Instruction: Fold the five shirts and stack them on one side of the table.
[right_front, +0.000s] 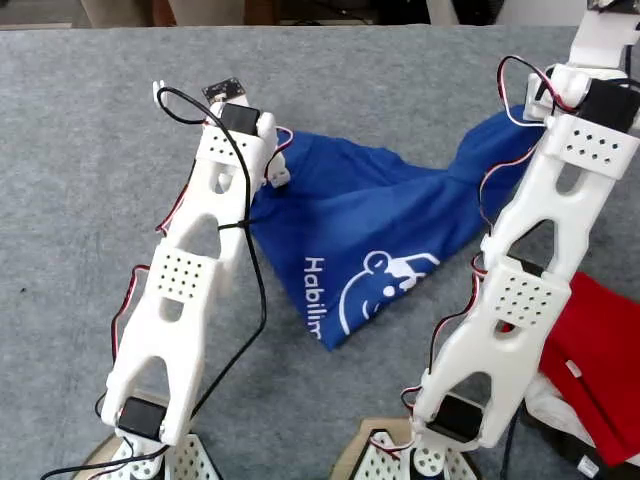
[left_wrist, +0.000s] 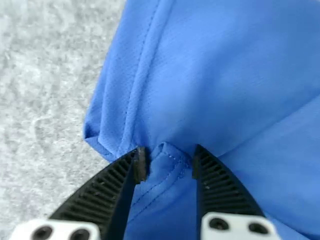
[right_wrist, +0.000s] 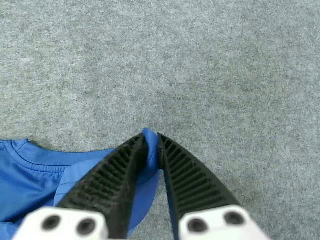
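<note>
Left gripper (left_wrist: 167, 162) is still part open around a bunched edge of the blue shirt (right_front: 370, 230); right gripper (right_wrist: 151, 147) is closed on its opposite corner. I log the shirt reaching crosswise between them over the table (right_front: 80, 150), its slack body sagging toward the bases. Both arms are extended forward.

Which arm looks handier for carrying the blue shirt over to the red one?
Probably the right: the red shirt lies beside that arm, and the right gripper is shut on a corner of the blue shirt.

Shirt (right_front: 370, 240) left of pile (right_front: 603, 345)
</note>
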